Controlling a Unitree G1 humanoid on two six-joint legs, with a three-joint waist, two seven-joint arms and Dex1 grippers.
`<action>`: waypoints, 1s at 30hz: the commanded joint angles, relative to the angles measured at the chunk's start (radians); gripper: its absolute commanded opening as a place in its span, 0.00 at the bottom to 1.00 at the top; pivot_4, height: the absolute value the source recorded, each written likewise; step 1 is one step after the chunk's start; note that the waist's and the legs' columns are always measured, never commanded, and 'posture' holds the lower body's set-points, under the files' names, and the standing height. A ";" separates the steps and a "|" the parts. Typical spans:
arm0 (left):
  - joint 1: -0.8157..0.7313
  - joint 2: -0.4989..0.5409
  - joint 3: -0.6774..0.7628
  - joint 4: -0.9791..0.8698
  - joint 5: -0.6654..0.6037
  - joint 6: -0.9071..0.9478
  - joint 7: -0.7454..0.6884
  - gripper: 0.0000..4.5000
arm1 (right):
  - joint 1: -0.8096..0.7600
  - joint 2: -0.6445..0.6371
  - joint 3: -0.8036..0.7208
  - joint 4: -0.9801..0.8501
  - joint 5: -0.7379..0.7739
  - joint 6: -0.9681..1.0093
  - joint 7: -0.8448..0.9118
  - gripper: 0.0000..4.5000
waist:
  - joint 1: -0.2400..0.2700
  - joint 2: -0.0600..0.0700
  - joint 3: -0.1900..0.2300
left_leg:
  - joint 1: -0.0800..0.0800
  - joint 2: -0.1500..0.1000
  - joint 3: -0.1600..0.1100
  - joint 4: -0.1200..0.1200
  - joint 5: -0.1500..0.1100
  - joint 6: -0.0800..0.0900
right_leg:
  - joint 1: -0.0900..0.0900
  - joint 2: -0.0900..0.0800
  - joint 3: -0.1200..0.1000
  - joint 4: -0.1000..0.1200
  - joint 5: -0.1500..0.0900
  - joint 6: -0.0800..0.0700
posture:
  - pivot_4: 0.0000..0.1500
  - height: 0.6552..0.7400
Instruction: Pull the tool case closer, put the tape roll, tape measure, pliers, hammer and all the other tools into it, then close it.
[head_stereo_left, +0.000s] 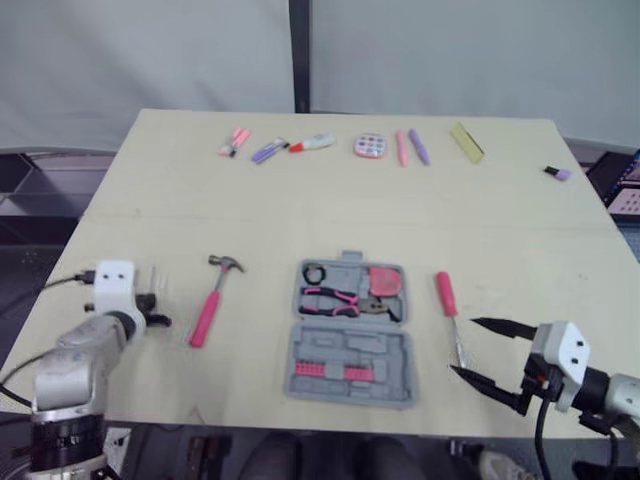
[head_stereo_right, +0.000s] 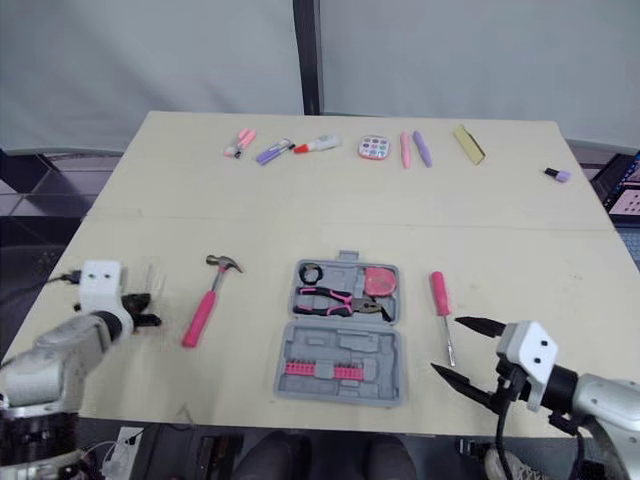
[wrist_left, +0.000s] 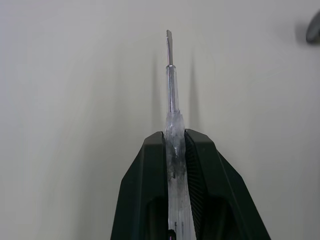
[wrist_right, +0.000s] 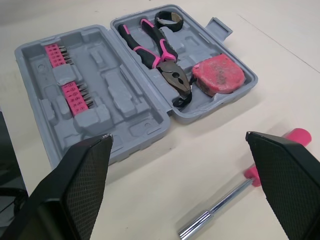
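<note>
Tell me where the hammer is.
In the left eye view the hammer lies on the table on the robot's left, between the left gripper and the open tool case.

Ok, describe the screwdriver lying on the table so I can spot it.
Start at the open grey tool case by the table's near edge. The screwdriver lies just right of it. Unlike the pink-handled hammer on the case's left, it has a thin straight shaft, no head.
</note>
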 joint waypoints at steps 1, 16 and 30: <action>-0.045 0.073 -0.090 -0.044 -0.003 -0.023 -0.126 0.00 | -0.002 0.002 -0.032 -0.030 0.020 -0.005 -0.004 1.00 | 0.002 0.000 0.000 | 0.000 0.000 0.000 0.000 0.000 0.000 | 0.000 0.000 0.000 0.000 0.000 0.000 | 1.00 0.69; -0.290 0.181 -0.558 -0.093 -0.009 -0.140 -0.670 0.00 | -0.027 0.032 -0.007 -0.019 -0.023 -0.026 -0.031 1.00 | -0.020 0.001 0.000 | -0.001 0.000 0.000 0.000 0.000 0.000 | -0.001 0.001 -0.001 0.002 0.000 0.000 | 1.00 0.69; -0.455 0.101 -0.765 -0.135 0.048 -0.096 -0.798 0.00 | -0.051 0.025 0.020 0.001 -0.039 -0.030 -0.018 1.00 | -0.018 0.001 0.000 | -0.002 0.000 0.000 0.001 0.000 0.000 | -0.001 0.002 0.000 0.004 0.000 0.000 | 1.00 0.69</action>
